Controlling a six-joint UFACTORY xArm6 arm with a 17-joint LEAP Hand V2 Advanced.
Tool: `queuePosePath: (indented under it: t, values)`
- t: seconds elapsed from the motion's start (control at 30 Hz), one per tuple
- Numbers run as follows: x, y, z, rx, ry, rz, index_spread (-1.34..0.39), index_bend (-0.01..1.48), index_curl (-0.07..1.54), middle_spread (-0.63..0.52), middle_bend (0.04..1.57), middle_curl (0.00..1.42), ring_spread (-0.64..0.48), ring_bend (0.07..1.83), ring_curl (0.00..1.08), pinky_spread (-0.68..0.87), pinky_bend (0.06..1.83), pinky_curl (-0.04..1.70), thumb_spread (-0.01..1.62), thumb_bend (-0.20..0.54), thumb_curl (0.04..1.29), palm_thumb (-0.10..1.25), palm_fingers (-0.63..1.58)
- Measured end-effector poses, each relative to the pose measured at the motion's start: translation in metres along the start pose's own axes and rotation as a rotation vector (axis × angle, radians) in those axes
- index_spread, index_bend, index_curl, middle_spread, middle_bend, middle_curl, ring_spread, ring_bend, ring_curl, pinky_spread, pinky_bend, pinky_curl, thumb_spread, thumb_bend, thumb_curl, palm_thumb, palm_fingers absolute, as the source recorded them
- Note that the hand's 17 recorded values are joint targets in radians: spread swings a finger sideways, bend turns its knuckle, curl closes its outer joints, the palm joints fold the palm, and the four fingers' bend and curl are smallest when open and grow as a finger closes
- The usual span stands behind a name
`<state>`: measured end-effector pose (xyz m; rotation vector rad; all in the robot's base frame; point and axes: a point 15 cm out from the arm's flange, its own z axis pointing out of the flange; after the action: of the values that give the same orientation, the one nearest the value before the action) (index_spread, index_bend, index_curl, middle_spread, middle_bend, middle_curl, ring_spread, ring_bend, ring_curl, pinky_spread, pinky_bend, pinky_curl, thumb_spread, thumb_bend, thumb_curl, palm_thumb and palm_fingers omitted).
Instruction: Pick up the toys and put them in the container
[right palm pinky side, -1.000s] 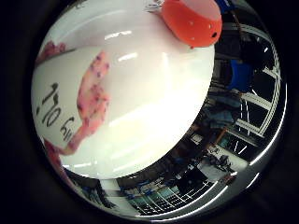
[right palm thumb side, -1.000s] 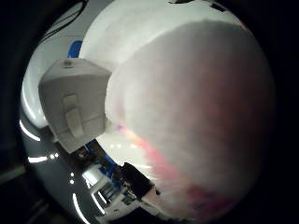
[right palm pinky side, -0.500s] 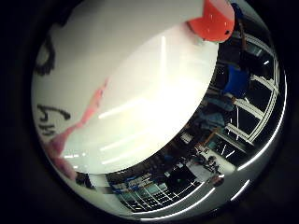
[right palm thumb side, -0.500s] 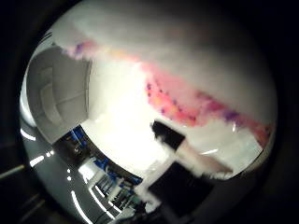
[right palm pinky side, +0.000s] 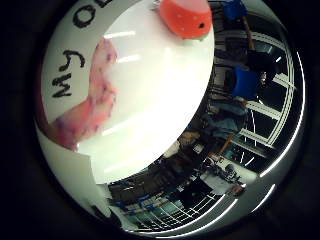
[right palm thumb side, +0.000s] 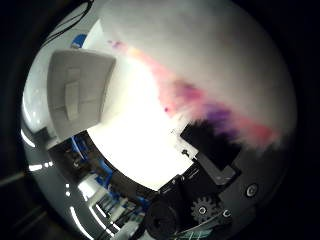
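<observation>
A white fluffy plush toy (right palm thumb side: 210, 55) with a pink and purple speckled patch and black lettering is very close to my palm and fills much of the thumb side view. Its pink part (right palm pinky side: 97, 107) also shows against the white table (right palm pinky side: 160, 115). A red plush toy (right palm pinky side: 185, 17) with dark dots and a green edge lies farther off on the table. A pale grey container (right palm thumb side: 80, 95) stands on the table beside the white plush. Black geared parts of my hand (right palm thumb side: 210, 200) show at the view's edge, right against the plush.
Beyond the table's edge (right palm pinky side: 200, 120) there are room furnishings, a blue chair (right palm pinky side: 246, 82) and metal frames.
The white plush now covers less of the thumb side view, and the black hand parts have come into sight. Another stretch of its lettering shows. The container and the red toy have hardly shifted.
</observation>
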<state>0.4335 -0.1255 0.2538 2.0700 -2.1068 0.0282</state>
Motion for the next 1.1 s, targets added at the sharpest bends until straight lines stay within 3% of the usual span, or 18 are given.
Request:
queuePosePath:
  t: [0.2, 0.5, 0.8, 1.1]
  values:
    - [0.002, 0.060, -0.044, -0.078, -0.014, -0.031, -0.24, 1.12, 0.80, -0.21, 1.27, 0.93, -0.28, 1.33, 0.82, -0.21, 1.34, 0.89, 1.09, -0.011, 0.52, 1.04, 1.02]
    - [-0.014, 0.105, -0.160, 0.020, 0.007, -0.087, -0.22, 1.11, 0.83, -0.20, 1.29, 0.93, -0.28, 1.32, 0.87, -0.20, 1.29, 1.01, 1.08, -0.012, 0.59, 1.05, 1.00]
    - [-0.054, 0.097, -0.248, 0.133, 0.017, -0.153, -0.22, 1.10, 0.86, -0.19, 1.29, 0.93, -0.28, 1.30, 0.90, -0.21, 1.23, 1.10, 1.07, -0.013, 0.62, 1.03, 1.01]
    - [-0.148, 0.047, -0.244, 0.185, 0.018, -0.214, -0.23, 1.07, 0.87, -0.19, 1.27, 0.92, -0.29, 1.27, 0.93, -0.22, 1.19, 1.16, 1.03, -0.014, 0.66, 1.03, 1.03]
